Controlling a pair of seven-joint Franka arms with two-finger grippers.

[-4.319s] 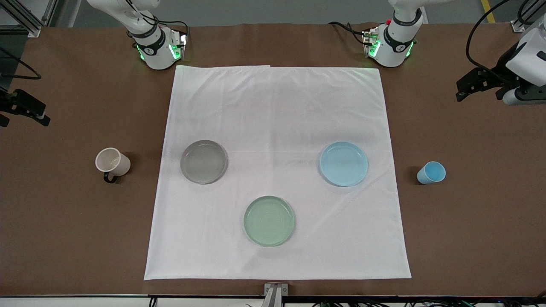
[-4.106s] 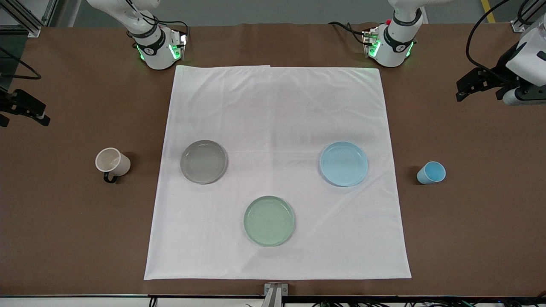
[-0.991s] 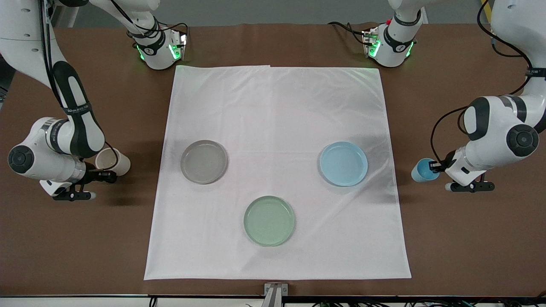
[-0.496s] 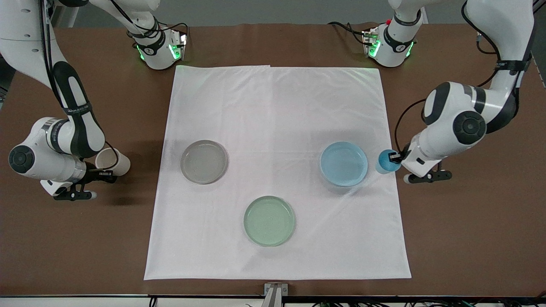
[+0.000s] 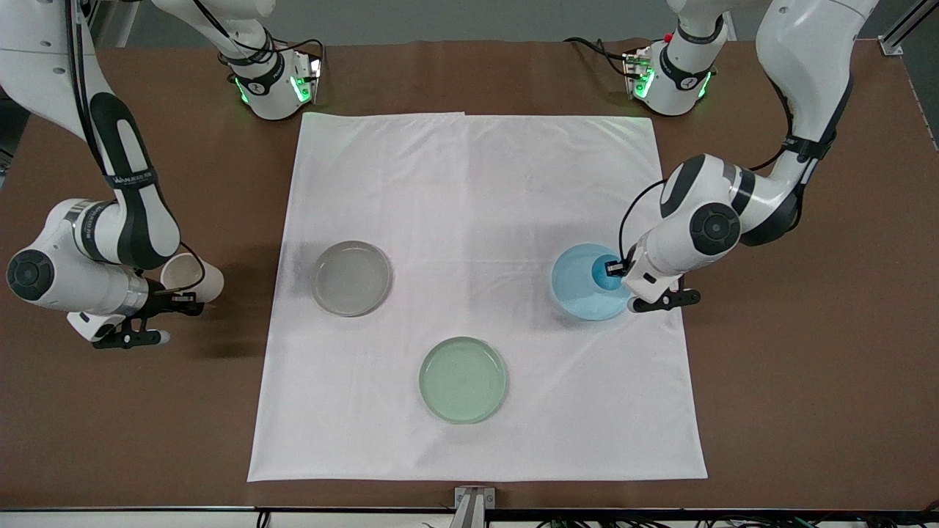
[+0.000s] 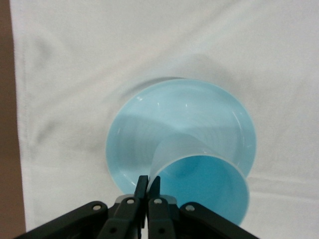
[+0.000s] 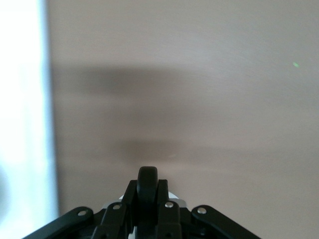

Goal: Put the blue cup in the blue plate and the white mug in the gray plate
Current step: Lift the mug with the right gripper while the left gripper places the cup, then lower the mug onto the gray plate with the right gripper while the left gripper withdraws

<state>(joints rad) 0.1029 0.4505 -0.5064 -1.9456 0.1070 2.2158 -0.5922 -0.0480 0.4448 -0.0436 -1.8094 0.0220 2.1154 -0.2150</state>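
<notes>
My left gripper (image 5: 618, 270) is shut on the rim of the blue cup (image 5: 604, 273) and holds it tilted over the blue plate (image 5: 576, 290), at the plate's edge toward the left arm's end. In the left wrist view the fingers (image 6: 142, 185) pinch the cup's wall (image 6: 199, 181) above the plate (image 6: 149, 129). My right gripper (image 5: 185, 297) is shut on the dark handle (image 7: 148, 173) of the white mug (image 5: 192, 276), on the brown table beside the cloth. The gray plate (image 5: 351, 279) sits on the cloth, between the mug and the blue plate.
A pale green plate (image 5: 463, 380) lies on the white cloth (image 5: 477, 183), nearer the front camera than the other two plates. The brown table (image 5: 807, 381) surrounds the cloth. Both arm bases stand at the table's back edge.
Both arms came down to the table. My left gripper closed on the blue cup and carried it from the brown table to over the blue plate. My right gripper closed on the mug's handle.
</notes>
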